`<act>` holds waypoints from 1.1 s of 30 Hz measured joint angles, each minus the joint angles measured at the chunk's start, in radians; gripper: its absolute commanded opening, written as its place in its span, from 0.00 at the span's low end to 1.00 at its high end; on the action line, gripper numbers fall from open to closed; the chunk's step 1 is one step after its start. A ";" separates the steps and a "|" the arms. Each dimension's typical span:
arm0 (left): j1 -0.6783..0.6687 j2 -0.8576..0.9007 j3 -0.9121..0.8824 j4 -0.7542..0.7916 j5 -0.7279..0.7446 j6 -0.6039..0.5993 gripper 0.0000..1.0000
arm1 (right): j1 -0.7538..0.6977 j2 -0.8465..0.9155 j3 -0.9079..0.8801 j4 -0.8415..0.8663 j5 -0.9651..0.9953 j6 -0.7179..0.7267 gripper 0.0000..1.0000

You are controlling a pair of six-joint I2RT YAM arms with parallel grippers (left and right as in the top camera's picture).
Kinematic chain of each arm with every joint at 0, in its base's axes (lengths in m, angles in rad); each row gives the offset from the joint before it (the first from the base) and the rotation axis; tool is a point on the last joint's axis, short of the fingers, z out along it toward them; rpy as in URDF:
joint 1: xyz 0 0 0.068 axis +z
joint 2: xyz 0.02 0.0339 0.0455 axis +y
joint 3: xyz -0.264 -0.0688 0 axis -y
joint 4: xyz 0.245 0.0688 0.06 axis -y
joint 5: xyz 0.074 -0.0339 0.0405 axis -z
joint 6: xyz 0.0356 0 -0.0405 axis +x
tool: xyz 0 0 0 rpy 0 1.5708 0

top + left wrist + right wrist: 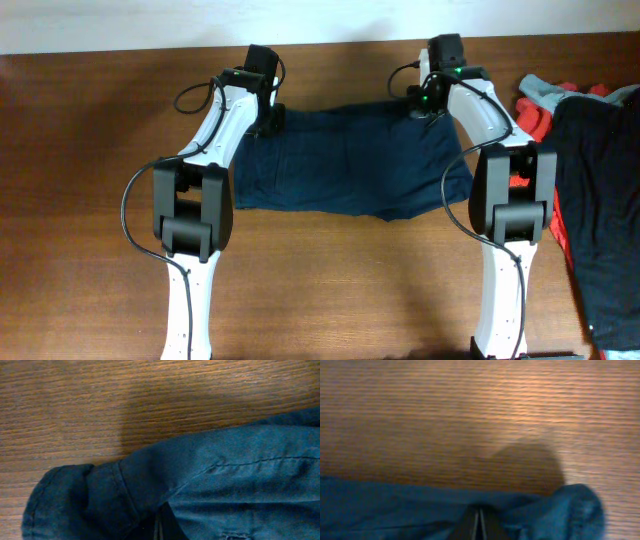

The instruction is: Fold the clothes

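Presently the wooden table [90, 150] is carrying the navy shorts [350, 165], lying spread flat at its middle, with a heap [600, 200] of black, red and grey garments lying at its right edge. The left gripper [268, 118] and right gripper [428, 108] are each pinching a far corner of the shorts, jaws closed.

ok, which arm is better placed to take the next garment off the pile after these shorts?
Right. The pile lies beside the right arm, across the shorts from the left. For now the right gripper and left gripper are each shut on a far corner of the shorts.
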 measured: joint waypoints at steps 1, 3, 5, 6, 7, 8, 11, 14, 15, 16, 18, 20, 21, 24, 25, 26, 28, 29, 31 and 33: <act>0.000 0.000 0.000 0.000 0.000 0.002 0.00 | -0.003 0.000 0.003 -0.004 0.001 -0.001 0.14; 0.000 -0.005 0.001 0.000 -0.002 0.011 0.00 | -0.006 0.000 0.027 -0.041 0.005 0.001 0.14; 0.002 -0.030 0.005 0.008 -0.011 0.022 0.02 | -0.006 -0.011 0.084 -0.107 0.006 0.003 0.13; 0.003 -0.052 0.006 0.014 -0.012 0.025 0.04 | -0.005 -0.021 0.105 -0.139 0.006 0.002 0.13; 0.005 -0.074 0.006 0.025 -0.014 0.026 0.05 | -0.004 -0.041 0.135 -0.188 -0.006 0.003 0.13; 0.010 -0.111 0.011 0.034 -0.019 0.029 0.05 | -0.003 -0.063 0.157 -0.215 -0.020 0.003 0.12; 0.021 -0.177 0.029 0.040 -0.019 0.029 0.05 | 0.007 -0.140 0.205 -0.281 -0.072 0.003 0.10; 0.039 -0.184 0.032 0.042 -0.022 0.029 0.05 | 0.025 -0.183 0.218 -0.325 -0.106 0.004 0.09; 0.045 -0.176 0.032 0.042 -0.023 0.029 0.05 | 0.033 -0.183 0.217 -0.348 -0.115 0.003 0.09; 0.051 -0.164 0.032 0.042 -0.023 0.029 0.05 | 0.037 -0.183 0.211 -0.357 -0.119 0.003 0.09; 0.059 -0.129 0.032 0.042 -0.026 0.029 0.05 | 0.047 -0.181 0.192 -0.385 -0.125 0.004 0.09; 0.061 -0.098 0.031 0.042 -0.026 0.029 0.05 | 0.053 -0.180 0.182 -0.417 -0.127 0.003 0.09; 0.061 -0.080 0.031 0.042 -0.026 0.029 0.05 | 0.055 -0.180 0.180 -0.435 -0.128 0.003 0.08; 0.061 -0.035 0.031 0.042 -0.026 0.029 0.05 | 0.066 -0.179 0.175 -0.525 -0.142 0.003 0.08; 0.061 -0.030 0.031 0.043 -0.026 0.029 0.05 | 0.071 -0.179 0.175 -0.556 -0.146 0.003 0.08; 0.061 -0.025 0.031 0.044 -0.026 0.029 0.05 | 0.079 -0.179 0.174 -0.594 -0.151 0.004 0.06; 0.061 -0.020 0.031 0.060 -0.026 0.029 0.05 | 0.097 -0.179 0.174 -0.651 -0.158 0.004 0.04; 0.062 -0.020 0.031 0.066 -0.026 0.029 0.03 | 0.117 -0.179 0.174 -0.700 -0.161 0.003 0.04; 0.063 -0.020 0.031 0.080 -0.026 0.030 0.00 | 0.137 -0.179 0.171 -0.730 -0.164 0.004 0.04; 0.063 -0.020 0.031 0.084 -0.026 0.030 0.00 | 0.168 -0.179 0.154 -0.764 -0.164 0.003 0.04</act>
